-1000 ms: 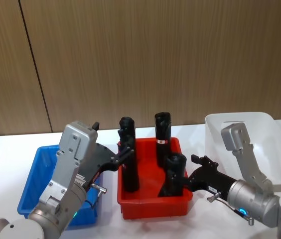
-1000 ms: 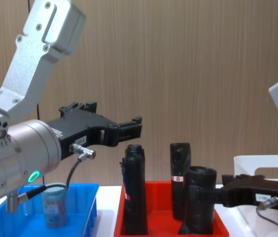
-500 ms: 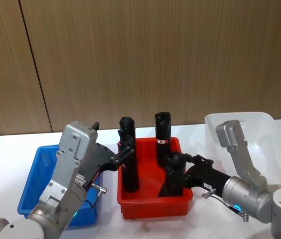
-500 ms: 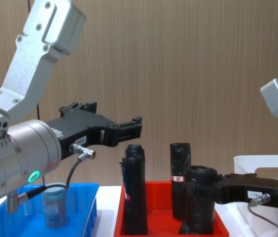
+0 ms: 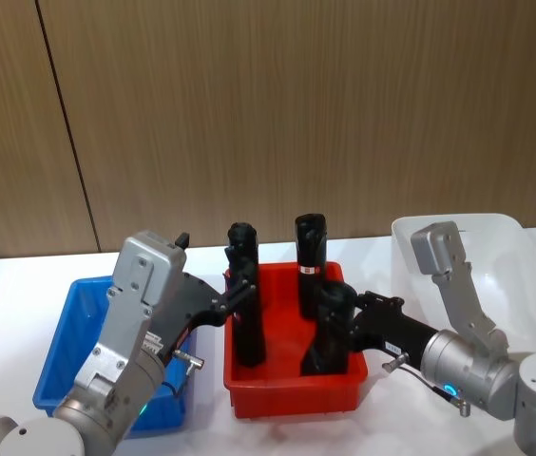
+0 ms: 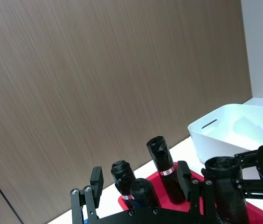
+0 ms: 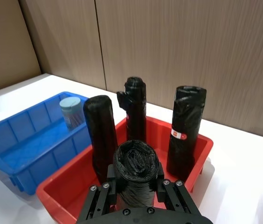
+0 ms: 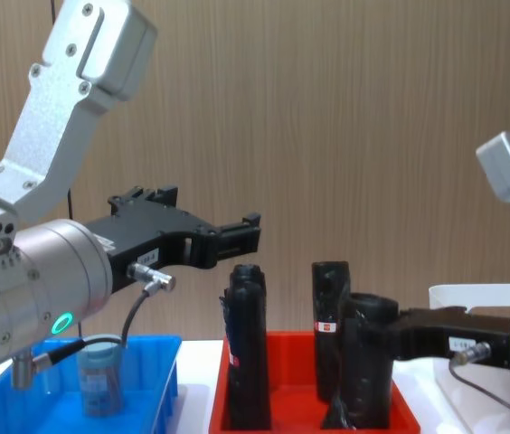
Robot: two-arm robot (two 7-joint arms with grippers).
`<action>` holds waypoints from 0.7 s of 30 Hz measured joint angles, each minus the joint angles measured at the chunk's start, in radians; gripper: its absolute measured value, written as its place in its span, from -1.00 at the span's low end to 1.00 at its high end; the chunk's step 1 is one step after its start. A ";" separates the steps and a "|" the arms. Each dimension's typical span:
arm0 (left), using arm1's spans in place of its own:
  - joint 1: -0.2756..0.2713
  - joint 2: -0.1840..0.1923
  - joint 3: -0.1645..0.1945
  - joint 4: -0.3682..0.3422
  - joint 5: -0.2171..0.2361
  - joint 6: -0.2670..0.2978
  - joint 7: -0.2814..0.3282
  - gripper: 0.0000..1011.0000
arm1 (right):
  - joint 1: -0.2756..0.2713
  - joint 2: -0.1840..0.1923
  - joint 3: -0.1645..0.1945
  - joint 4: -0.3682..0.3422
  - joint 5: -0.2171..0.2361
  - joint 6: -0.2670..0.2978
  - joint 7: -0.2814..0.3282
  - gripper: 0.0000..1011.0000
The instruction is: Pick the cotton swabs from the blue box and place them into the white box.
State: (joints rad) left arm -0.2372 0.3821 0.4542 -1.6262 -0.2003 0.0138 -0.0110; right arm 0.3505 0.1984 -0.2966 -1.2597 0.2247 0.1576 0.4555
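One cotton swabs tub [image 8: 99,376], clear with a grey-blue lid, stands in the blue box [image 8: 159,362]; the tub [image 7: 73,112] also shows in the right wrist view inside that blue box [image 7: 17,144]. My left gripper [image 8: 251,231] hangs open in the air, raised above the gap between the blue box [image 5: 67,328] and the red tray; its fingers [image 6: 96,179] hold nothing. My right gripper [image 5: 352,319] reaches into the red tray, its fingers pressed on both sides of the front black roll [image 7: 135,170]. The white box [image 5: 496,249] stands at the far right.
The red tray [image 5: 292,391] sits between the two boxes and holds several tall black rolls [image 5: 310,249]. The front roll [image 8: 363,362] leans. A wooden wall panel closes off the back of the white table [image 5: 2,285].
My right gripper has closed on the front black roll, which now tilts. The left arm and the tub have not moved.
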 joint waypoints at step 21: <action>0.000 0.000 0.000 0.000 0.000 0.000 0.000 0.99 | -0.010 0.032 0.039 -0.178 0.054 -0.025 -0.072 -0.31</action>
State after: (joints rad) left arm -0.2372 0.3821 0.4542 -1.6262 -0.2003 0.0138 -0.0110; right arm 0.3404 0.2304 -0.2578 -1.4373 0.2786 0.1325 0.3834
